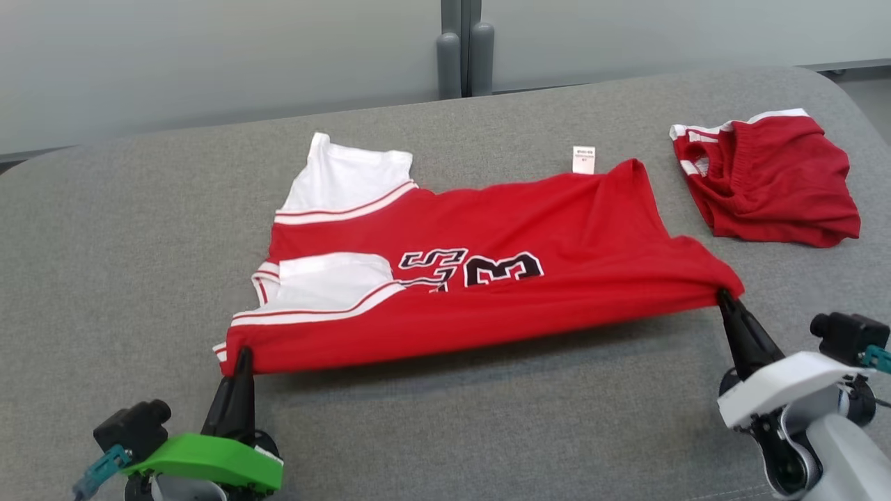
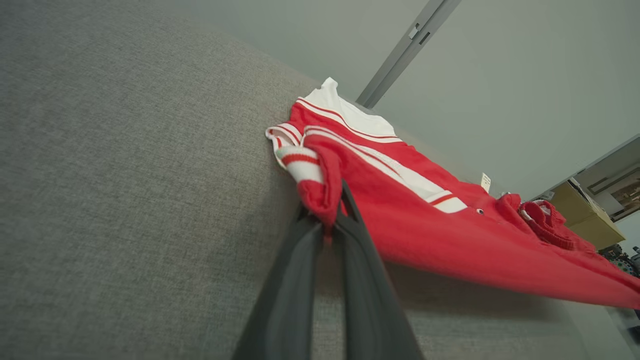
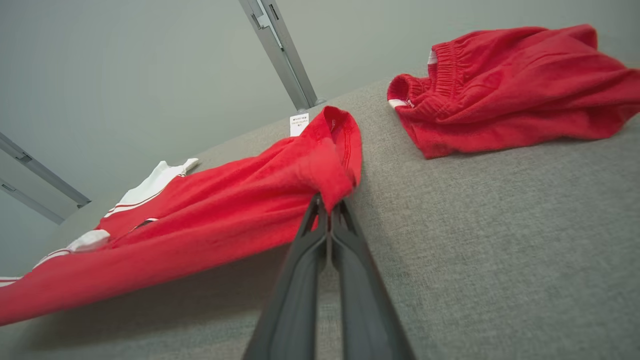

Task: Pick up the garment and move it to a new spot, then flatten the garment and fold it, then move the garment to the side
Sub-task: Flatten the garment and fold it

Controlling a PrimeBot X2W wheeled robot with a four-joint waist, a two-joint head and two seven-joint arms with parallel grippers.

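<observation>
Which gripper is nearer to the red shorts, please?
Right. The right gripper, shut on a hem corner of the jersey, sits just in front of the shorts; the left gripper pinches the opposite corner, the garment's whole length away.

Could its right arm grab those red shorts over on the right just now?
Probably not yet: its right fingers are clamped on the jersey corner. Otherwise the way to the shorts looks free.

Jersey [image 1: 480,292] central on the table [image 1: 104,243], shorts [image 1: 773,181] apart beside its far right corner.
</observation>
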